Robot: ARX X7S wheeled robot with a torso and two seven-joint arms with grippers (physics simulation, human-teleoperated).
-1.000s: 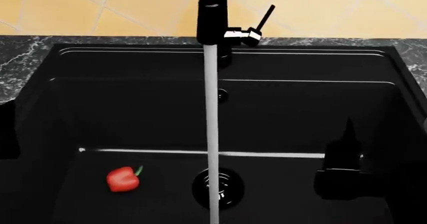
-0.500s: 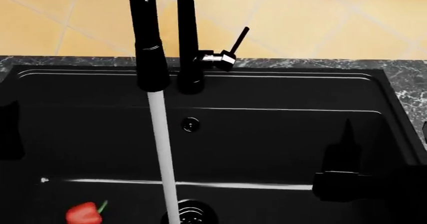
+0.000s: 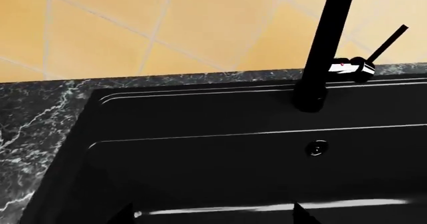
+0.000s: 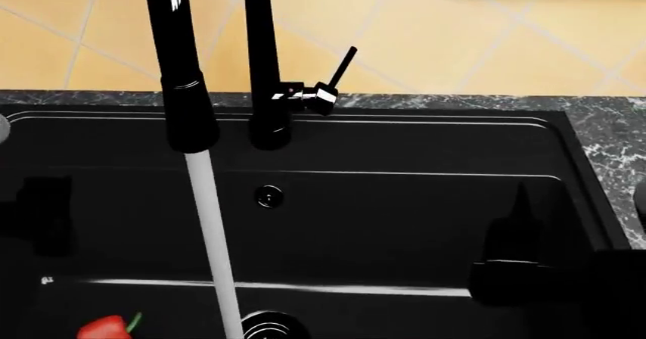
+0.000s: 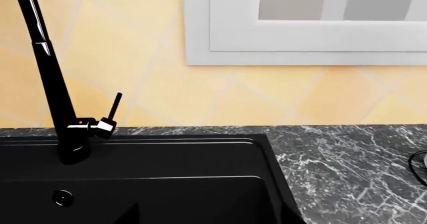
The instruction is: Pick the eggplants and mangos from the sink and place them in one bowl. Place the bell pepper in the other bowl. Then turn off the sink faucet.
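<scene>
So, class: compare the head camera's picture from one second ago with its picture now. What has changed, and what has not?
The view itself has risen and swung: the faucet and its handle sit lower and further left in frame, more of the spout now shows, and the red bell pepper has slid to the bottom edge. Unchanged: water runs, the pepper lies in the sink, and the right end effector hovers, holding nothing.

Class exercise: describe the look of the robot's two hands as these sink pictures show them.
Both read as flat black silhouettes against the black sink. The right hand has a blocky body topped by a tapering pointed finger. The left hand is a plain dark block. No cables or markings show.
</scene>
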